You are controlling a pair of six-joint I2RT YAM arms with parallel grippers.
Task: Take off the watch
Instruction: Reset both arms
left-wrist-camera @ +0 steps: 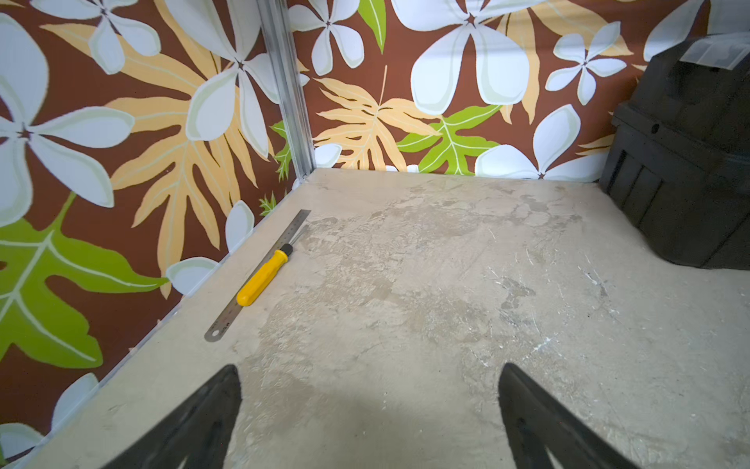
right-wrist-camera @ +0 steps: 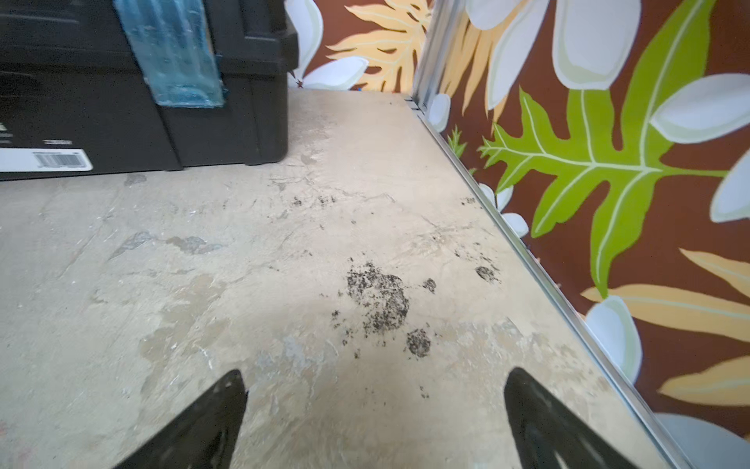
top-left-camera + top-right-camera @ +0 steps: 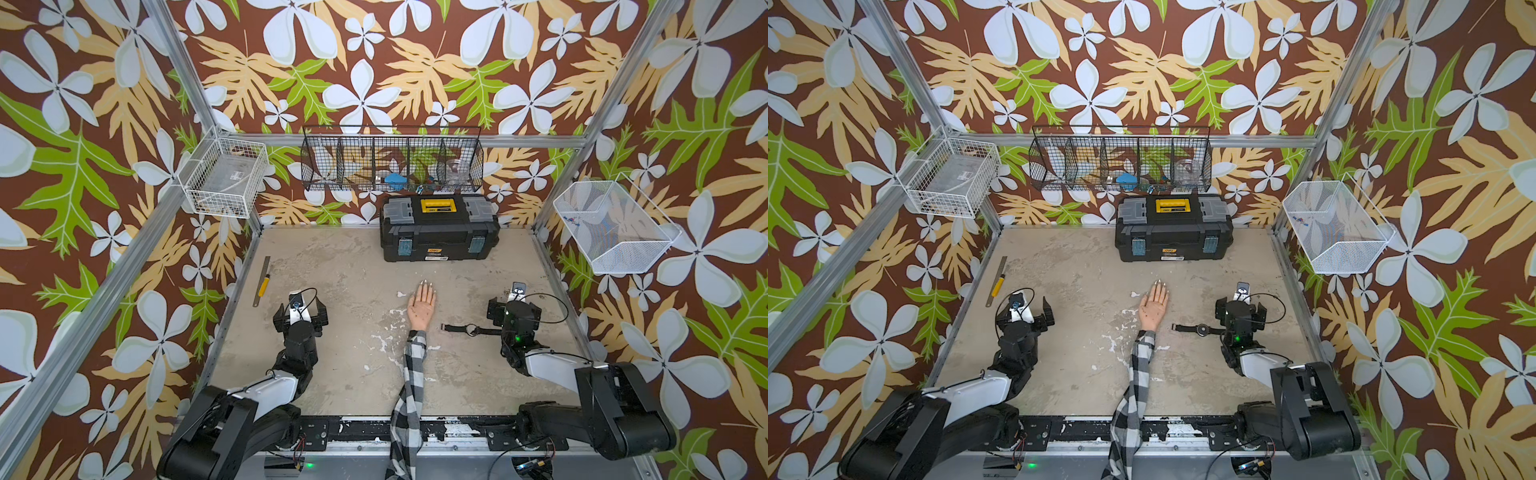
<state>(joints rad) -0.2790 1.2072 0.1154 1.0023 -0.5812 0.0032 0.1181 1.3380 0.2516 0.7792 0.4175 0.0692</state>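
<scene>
Both arms bent low, well apart.
Left gripper (image 3: 300, 308) and right gripper (image 3: 515, 309) point forward, jaws spread wide, empty.

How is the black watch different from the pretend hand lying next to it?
The small black wristwatch is dark with a thin strap; the skin-coloured mannequin hand is pale and wider. The wristwatch lies stretched flat crosswise; the mannequin hand lies palm up, fingers towards the black plastic toolbox. The mannequin hand joins a checked sleeve; the wristwatch lies loose, apart from it. Both rest on the worn beige table.
</scene>
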